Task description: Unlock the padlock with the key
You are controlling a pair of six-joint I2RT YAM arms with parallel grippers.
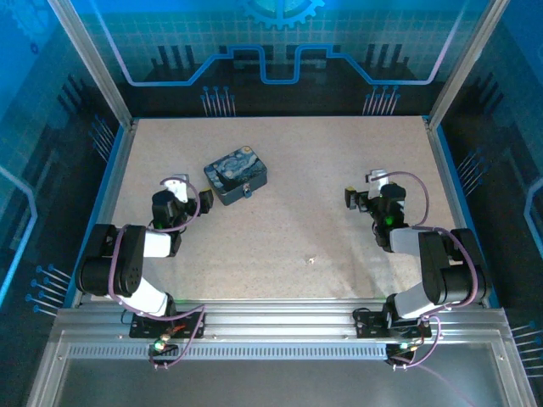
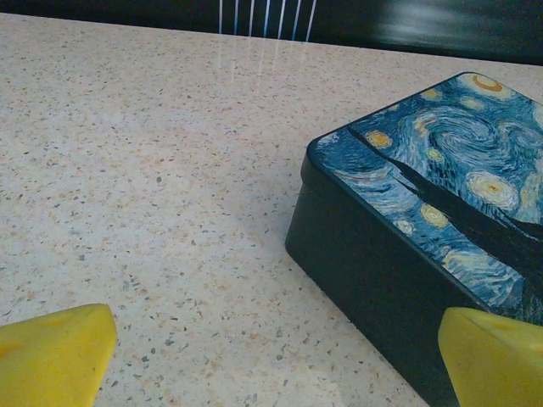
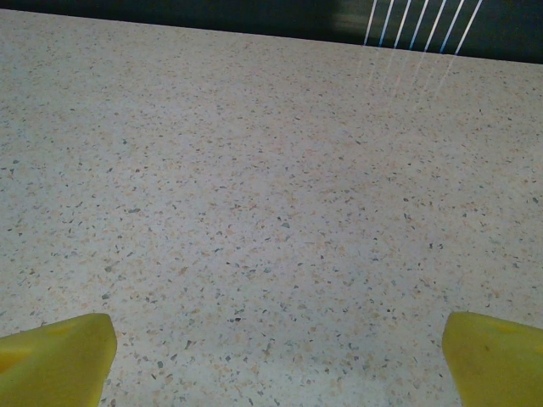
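Note:
The padlock (image 1: 247,192) is a tiny glinting piece at the near side of the dark blue swirl-painted tin (image 1: 236,174). The key (image 1: 311,261) is a small pale sliver lying alone on the table, near the front and between the two arms. My left gripper (image 1: 180,183) stands open just left of the tin, with nothing between its yellow fingertips (image 2: 59,352). The tin (image 2: 424,229) is close on the right in the left wrist view. My right gripper (image 1: 363,188) is open over bare table at the right, its yellow fingertips (image 3: 55,356) wide apart and empty.
The speckled table (image 1: 339,161) is bounded by metal frame posts and blue side rails (image 1: 109,174). A dark back wall runs along the far edge. Both arm bases sit at the near edge.

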